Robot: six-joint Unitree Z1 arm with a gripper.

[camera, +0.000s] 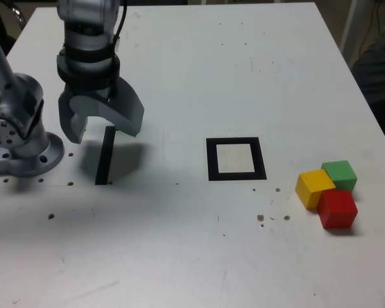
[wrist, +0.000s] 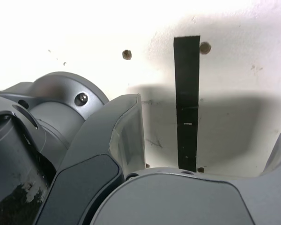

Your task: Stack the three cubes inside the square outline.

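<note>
Gripper (camera: 101,127) spread wide, empty, above my black strip (camera: 104,155).
Red (camera: 337,208), yellow (camera: 315,188) and green (camera: 340,174) cubes huddle touching, outside the square (camera: 236,159), toward the exterior view's right.

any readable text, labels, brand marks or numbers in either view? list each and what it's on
None in either view.
Red cube, yellow cube, green cube: plain faces, no print.
Square outline and black strip: plain markings, no lettering.
Gripper and arm base: bare grey, no readable logo or label.
Table: only specks and small holes.
</note>
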